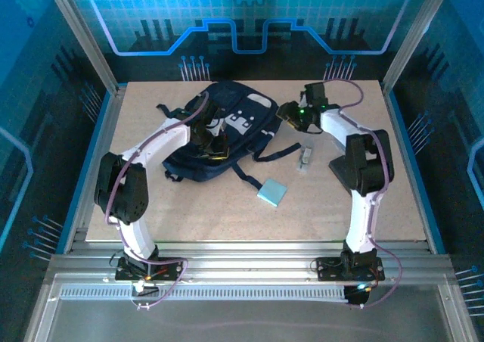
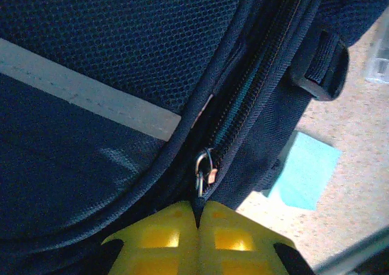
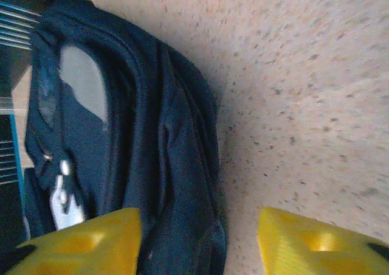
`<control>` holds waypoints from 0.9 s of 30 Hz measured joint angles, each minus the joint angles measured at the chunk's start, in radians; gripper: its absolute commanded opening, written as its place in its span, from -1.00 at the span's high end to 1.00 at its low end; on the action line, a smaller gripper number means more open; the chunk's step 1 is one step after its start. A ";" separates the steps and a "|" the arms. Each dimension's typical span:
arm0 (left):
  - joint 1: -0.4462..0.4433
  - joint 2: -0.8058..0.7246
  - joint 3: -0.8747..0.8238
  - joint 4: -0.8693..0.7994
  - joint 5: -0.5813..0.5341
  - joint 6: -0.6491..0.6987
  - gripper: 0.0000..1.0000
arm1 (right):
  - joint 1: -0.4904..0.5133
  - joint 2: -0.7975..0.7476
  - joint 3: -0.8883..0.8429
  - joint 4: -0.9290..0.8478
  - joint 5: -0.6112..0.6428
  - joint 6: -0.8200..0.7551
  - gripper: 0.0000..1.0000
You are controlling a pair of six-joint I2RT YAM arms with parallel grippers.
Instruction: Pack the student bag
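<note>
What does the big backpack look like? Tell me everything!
The backpack is dark navy woven fabric with pale grey patches, a stripe, and black straps trailing out. It lies flat on the table, towards the back. The left gripper, shut, pinches its zip pull; the zip above looks open.

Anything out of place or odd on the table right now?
Nothing damaged or spilled. The student bag lies flat and skewed across the table, its black straps trailing loose toward a light blue book and a small clear item, both outside the bag. The left gripper looks clamped on the zip pull.
</note>
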 measured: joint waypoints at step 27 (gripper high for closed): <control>-0.074 0.107 0.148 -0.023 0.056 -0.056 1.00 | 0.229 -0.196 -0.427 0.373 -0.151 0.314 -0.08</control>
